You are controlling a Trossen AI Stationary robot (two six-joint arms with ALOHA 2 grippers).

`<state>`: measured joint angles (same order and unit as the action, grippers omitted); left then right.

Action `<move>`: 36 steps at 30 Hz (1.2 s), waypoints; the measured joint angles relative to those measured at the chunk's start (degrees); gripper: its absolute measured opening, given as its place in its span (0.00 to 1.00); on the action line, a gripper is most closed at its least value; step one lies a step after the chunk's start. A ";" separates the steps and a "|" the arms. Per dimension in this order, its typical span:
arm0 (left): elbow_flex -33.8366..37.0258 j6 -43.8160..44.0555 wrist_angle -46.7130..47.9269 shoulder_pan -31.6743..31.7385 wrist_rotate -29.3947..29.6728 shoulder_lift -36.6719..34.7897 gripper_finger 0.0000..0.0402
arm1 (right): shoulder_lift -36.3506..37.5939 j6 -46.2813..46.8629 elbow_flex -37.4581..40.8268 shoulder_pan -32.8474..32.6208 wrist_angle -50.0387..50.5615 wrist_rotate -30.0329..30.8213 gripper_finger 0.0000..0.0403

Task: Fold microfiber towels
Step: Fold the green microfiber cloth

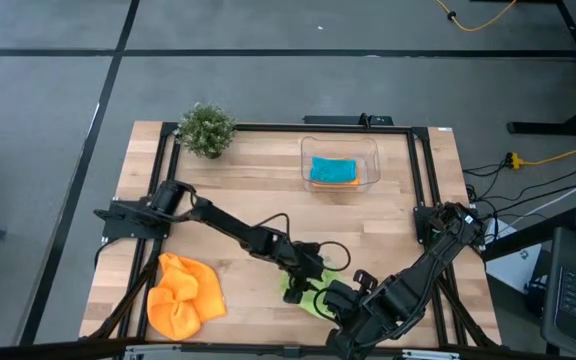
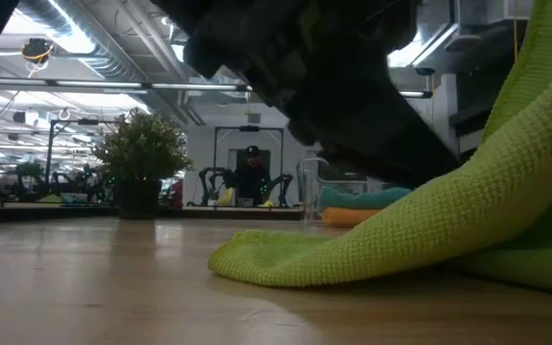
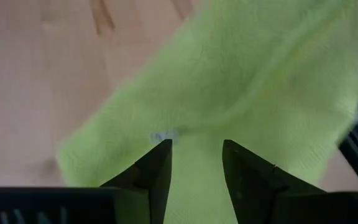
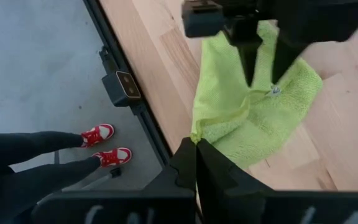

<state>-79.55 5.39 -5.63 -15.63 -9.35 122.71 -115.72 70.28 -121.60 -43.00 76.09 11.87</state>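
A lime green microfiber towel [image 1: 301, 292] lies near the table's front edge, with one side raised off the wood [image 2: 506, 144]. My left gripper [image 3: 196, 149] is open, and its fingers point down over the towel's middle beside a small white tag [image 4: 272, 90]. My right gripper [image 4: 196, 149] is shut at the towel's near edge. A crumpled orange towel [image 1: 183, 295] lies at the near left. A teal towel [image 1: 333, 168] rests on an orange one inside the clear tub [image 1: 368, 150]. My left gripper's open fingertips [image 3: 160, 155] stand close over the towel, and I cannot tell whether they touch it. My right gripper pinches the lime towel's near edge [image 4: 196, 134] between its shut fingers, slanting down from the near side. That side is lifted, and the rest [image 2: 286, 264] lies on the table.
A small potted plant [image 1: 208, 128] stands at the far left of the table. A black frame [image 1: 418, 180] runs around the tabletop. A person's legs with red shoes [image 4: 104, 143] stand on the floor just off the near edge. Bare wood [image 1: 248, 190] lies in the middle.
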 joint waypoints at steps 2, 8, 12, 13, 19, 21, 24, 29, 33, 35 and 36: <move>-0.02 -0.71 -1.21 0.49 1.65 0.24 0.34 | 0.00 0.00 0.00 0.00 0.00 -0.01 0.00; -0.04 -5.40 -0.20 4.04 1.27 0.49 0.34 | 0.00 0.00 0.00 0.00 0.00 -0.32 0.00; 0.05 -7.99 1.22 5.46 -5.02 1.62 0.34 | 0.00 -0.02 0.00 0.02 0.03 -1.23 0.00; 0.06 -8.73 1.08 5.37 -5.83 1.64 0.34 | 0.00 -0.02 0.00 0.02 0.04 -1.23 0.00; -0.01 -10.25 0.56 4.75 -3.53 3.12 0.34 | -0.02 0.00 0.00 0.02 0.04 -1.17 0.00; -0.03 -10.50 0.77 4.92 -2.27 3.41 0.34 | -0.02 0.02 0.00 0.02 0.02 -1.15 0.00; -0.02 -10.53 0.57 5.24 -1.43 3.44 0.34 | -0.02 0.04 0.00 0.02 0.02 -1.10 0.00; -0.02 -10.52 -0.74 6.07 -0.69 3.33 0.34 | -0.02 0.07 0.00 0.02 0.02 -1.01 0.00; -0.04 -9.62 -0.93 6.62 2.74 3.25 0.34 | -0.02 0.18 0.00 0.02 0.02 -0.99 0.00; -0.07 -6.69 2.50 7.08 6.42 3.25 0.34 | -0.02 0.43 0.00 0.02 0.02 -1.01 0.00; -0.08 -5.81 4.57 7.56 6.26 3.23 0.34 | -0.02 0.88 0.00 0.02 0.04 -0.99 0.00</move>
<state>-79.63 -0.42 -1.06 -8.07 -3.09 125.94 -115.74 71.16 -121.60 -42.99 76.14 10.87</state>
